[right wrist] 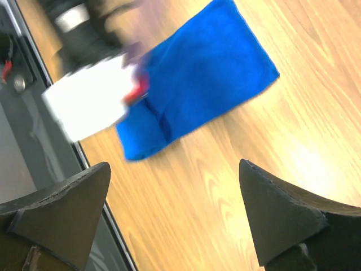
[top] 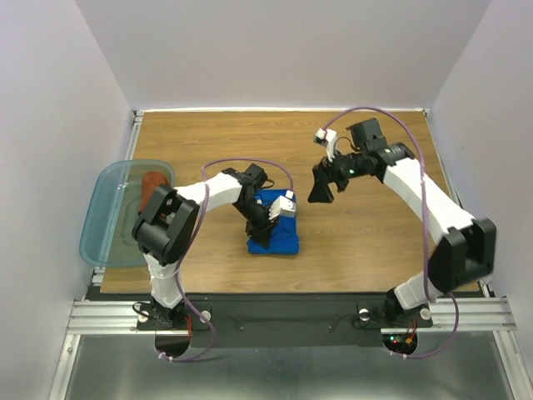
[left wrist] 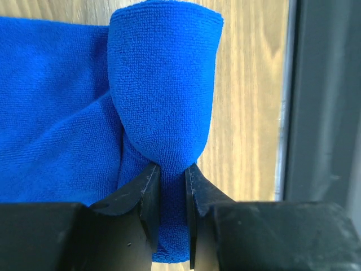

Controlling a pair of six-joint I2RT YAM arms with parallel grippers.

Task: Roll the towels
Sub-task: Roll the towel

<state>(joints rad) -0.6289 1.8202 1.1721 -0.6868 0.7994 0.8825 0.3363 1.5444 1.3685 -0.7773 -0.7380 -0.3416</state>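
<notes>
Wooden tabletop [top: 366, 250], white-walled, bears blue towel [top: 285, 240]; teal bin [top: 108, 233] perhaps holds brown towel [top: 152, 187].

blue towel [left wrist: 163, 84] matt fine-napped cloth; table [top: 375, 250] smooth wood-grain, light sheen; bin [top: 104, 225] at frame left glossy translucent teal plastic; left gripper [left wrist: 172, 178] fingers [left wrist: 148, 195] matt black

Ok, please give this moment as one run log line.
left gripper: shut on blue towel | right gripper: open, holding nothing | brown towel: in teal bin

Left claw [left wrist: 171, 172] pinches nearly closed; right claw [right wrist: 175, 166] hangs spread wide.
</notes>
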